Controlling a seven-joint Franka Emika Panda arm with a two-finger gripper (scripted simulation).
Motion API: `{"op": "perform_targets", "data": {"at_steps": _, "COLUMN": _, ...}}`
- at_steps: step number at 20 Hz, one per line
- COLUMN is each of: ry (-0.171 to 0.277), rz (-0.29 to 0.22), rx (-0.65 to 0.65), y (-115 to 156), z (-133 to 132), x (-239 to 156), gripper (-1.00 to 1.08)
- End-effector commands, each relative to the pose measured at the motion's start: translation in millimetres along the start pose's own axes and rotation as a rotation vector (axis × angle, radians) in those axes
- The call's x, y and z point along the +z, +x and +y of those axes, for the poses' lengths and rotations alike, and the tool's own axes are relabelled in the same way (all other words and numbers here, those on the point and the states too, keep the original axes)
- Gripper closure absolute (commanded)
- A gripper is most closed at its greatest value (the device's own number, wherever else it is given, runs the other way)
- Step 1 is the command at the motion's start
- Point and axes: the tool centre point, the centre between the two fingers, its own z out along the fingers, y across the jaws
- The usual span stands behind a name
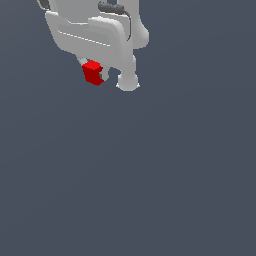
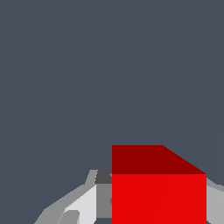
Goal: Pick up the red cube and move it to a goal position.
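— Jaws closed or spread?
— Pinching the red cube [image 1: 93, 73] between them, one finger [image 2: 85, 203] against its side, near the exterior view's top, beneath the white arm [image 1: 90, 30].

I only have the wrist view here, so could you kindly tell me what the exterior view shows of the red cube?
Observer: The red cube sits at the tip of the gripper, under the white hand, with the fingers closed on it.
Operator: Thank you. Where is it in that frame?
Observer: Near the top, towards the exterior view's left.
Operator: Is anything else visible around it?
Observer: Only plain grey background; I see no goal marker in that view.
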Motion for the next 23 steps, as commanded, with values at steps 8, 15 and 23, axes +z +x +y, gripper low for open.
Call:
{"op": "perform_targets", "data": {"at_steps": 8, "ry": 0.000, "rz": -0.001, "rx": -0.001, "y": 10.6, "z": 2.5, "x": -56.2, "gripper": 1.08}}
{"op": "perform_targets", "data": {"at_steps": 15, "ry": 0.000, "rz": -0.001, "rx": -0.001, "y": 15.1, "z": 3.1, "x": -74.9, "gripper": 1.08}}
{"op": "perform_targets", "data": {"at_steps": 23, "ry": 0.000, "rz": -0.001, "rx": -0.001, "y": 16.8, "z": 2.8, "x": -80.0, "gripper": 1.08}}
